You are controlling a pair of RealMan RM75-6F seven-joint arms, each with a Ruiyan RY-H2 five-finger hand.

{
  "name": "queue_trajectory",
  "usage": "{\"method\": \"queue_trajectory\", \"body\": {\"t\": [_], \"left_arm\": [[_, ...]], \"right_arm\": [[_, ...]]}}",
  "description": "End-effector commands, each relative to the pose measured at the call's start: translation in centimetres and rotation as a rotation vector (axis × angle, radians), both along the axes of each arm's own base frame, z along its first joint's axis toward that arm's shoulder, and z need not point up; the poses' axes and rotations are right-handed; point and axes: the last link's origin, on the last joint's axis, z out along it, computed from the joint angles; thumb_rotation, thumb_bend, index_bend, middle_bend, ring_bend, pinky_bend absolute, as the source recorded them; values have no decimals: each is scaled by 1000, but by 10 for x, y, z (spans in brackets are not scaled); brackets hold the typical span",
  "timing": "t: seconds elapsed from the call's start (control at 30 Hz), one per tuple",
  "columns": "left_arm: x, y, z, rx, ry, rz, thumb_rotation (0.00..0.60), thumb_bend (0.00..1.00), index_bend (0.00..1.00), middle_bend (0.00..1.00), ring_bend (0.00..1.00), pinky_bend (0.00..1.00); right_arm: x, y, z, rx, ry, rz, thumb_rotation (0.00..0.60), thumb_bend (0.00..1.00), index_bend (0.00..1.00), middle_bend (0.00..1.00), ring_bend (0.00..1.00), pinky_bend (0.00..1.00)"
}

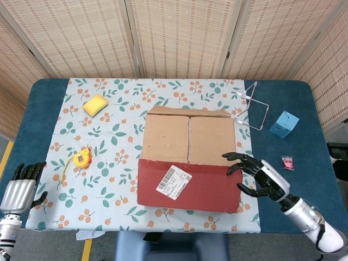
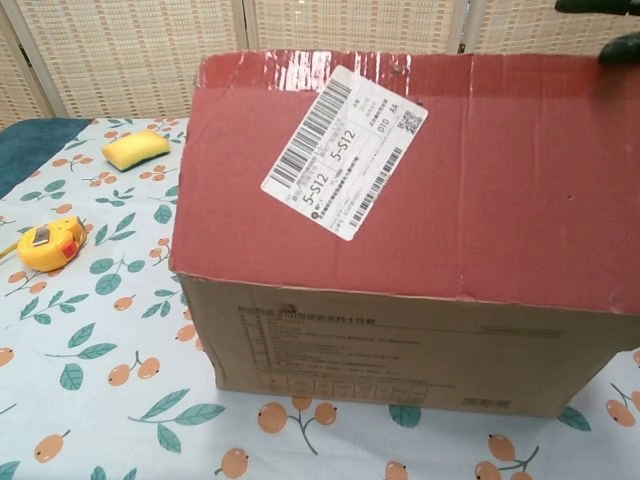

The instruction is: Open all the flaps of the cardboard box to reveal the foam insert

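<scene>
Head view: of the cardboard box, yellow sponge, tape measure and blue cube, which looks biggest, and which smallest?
1. Box, by far the largest.
2. Blue cube and sponge look about alike, so I would not rank them.
3. Tape measure, body slightly smaller; its tape trails off to the left.
</scene>
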Motion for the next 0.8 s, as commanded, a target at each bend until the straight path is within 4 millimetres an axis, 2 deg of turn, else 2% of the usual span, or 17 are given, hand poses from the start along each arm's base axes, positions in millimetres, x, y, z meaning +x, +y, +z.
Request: {"method": "queue_trajectory", "body": {"t": [0.03,0.33,0.8], "left_arm": [[0,-1,0,0,2,1,600,368,92,147,140,76],[2,-1,-2,-2,8,-5,600,367,92,147,140,76],[3,-2,-6,-9,17,-11,600,368,93,147,141,75]], "right_arm": [[10,18,12,-27,19,48,549,388,251,183,340,273],[31,61,25,-62,60,151,551,389,251,180,338,272],[27,114,18,-26,167,230,551,388,249,167,321,263]]}}
